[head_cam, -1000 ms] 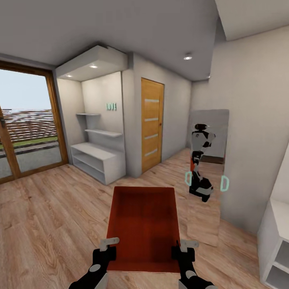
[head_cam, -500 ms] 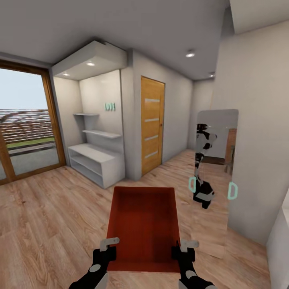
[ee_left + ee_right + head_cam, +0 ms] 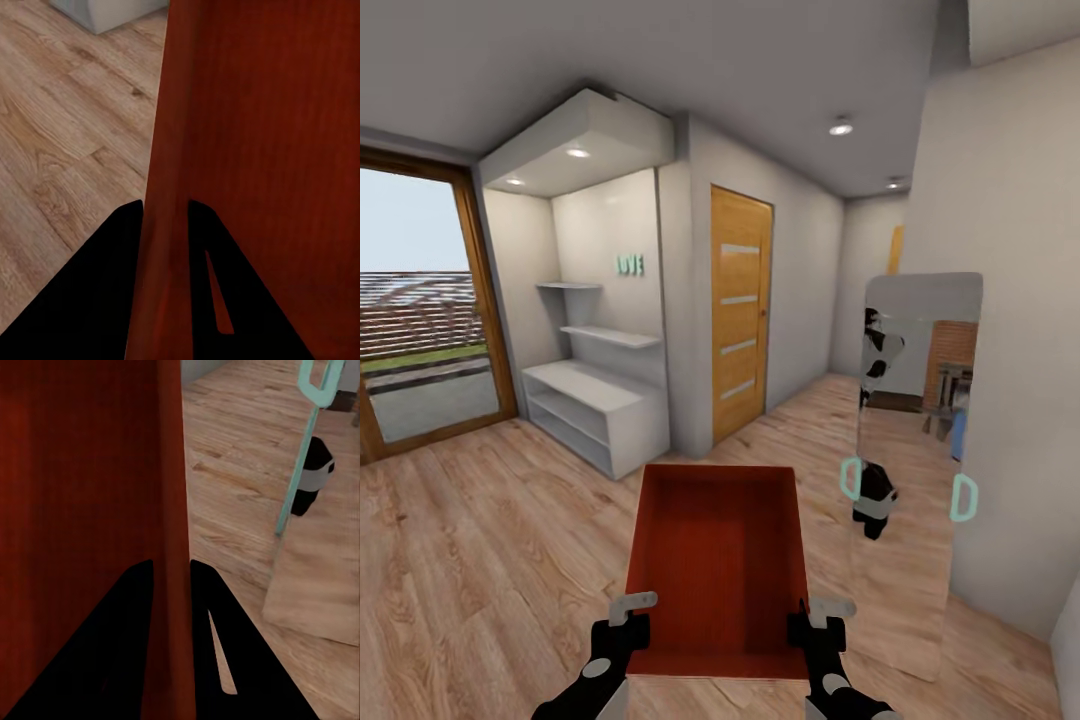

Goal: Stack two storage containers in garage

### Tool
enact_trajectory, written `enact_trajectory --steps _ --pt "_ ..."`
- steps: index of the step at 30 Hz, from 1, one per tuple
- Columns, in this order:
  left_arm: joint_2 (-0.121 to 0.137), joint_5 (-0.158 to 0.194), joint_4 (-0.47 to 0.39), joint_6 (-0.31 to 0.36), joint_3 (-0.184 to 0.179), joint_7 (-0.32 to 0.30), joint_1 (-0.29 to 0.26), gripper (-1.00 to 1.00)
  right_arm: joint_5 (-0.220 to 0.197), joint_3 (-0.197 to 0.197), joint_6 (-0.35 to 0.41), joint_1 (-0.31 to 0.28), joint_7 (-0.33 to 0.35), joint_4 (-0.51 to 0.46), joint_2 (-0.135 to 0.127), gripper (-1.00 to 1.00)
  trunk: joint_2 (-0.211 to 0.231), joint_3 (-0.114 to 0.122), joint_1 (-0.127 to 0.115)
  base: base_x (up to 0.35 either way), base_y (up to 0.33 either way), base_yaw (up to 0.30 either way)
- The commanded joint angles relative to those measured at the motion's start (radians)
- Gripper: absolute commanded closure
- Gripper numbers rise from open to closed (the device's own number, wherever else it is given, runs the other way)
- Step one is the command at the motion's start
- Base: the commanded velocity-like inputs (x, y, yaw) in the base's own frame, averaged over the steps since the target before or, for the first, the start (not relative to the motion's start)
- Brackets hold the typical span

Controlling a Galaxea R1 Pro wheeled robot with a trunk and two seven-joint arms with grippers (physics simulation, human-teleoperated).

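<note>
One orange-red storage container [image 3: 720, 555] hangs low in the middle of the head view, above light wood-plank flooring. My left gripper [image 3: 630, 615] is shut on its left wall near the corner closest to me. My right gripper [image 3: 818, 615] is shut on the right wall in the same way. In the left wrist view the two black fingers [image 3: 112, 255] straddle the thin red wall [image 3: 169, 135]. The right wrist view has the same grip, with black fingers [image 3: 127, 615] on either side of the wall [image 3: 171, 472]. The box's inside is bare.
A tall mirror [image 3: 915, 400] leans on the right wall and reflects the robot. Ahead stand a wooden door [image 3: 740, 320] and a white shelf unit [image 3: 595, 410] in an alcove. A glass sliding door [image 3: 420, 330] is at the left. A hallway runs on past the mirror.
The whole view has shifted: the mirror sits larger and further right, the shelf alcove and glass door further left. The container and both grippers hold the same place in the picture.
</note>
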Motion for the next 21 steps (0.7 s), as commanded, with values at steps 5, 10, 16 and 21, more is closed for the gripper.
enact_trajectory --steps 5,10,16,21 --pt "0.001 0.025 0.006 -0.005 -0.009 0.006 0.000 1.00 -0.011 0.024 -0.058 -0.001 -0.002 -0.001 -0.001 1.00 -0.001 -0.001 0.001 0.322 0.000 0.000" --pt "0.001 0.025 0.006 -0.005 -0.009 0.006 -0.001 1.00 -0.011 0.024 -0.058 -0.001 -0.002 -0.001 -0.001 1.00 -0.001 -0.001 0.001 0.322 0.017 0.000" --pt "0.001 0.022 0.006 0.023 -0.009 0.007 -0.001 1.00 -0.011 0.024 -0.058 -0.001 -0.002 -0.001 -0.001 1.00 -0.001 -0.001 0.001 0.322 0.112 -0.021" --pt "0.000 0.020 0.005 0.033 -0.009 0.008 -0.001 1.00 -0.012 0.024 -0.058 -0.001 -0.003 -0.001 -0.001 1.00 -0.001 -0.001 0.001 0.314 0.177 -0.162"
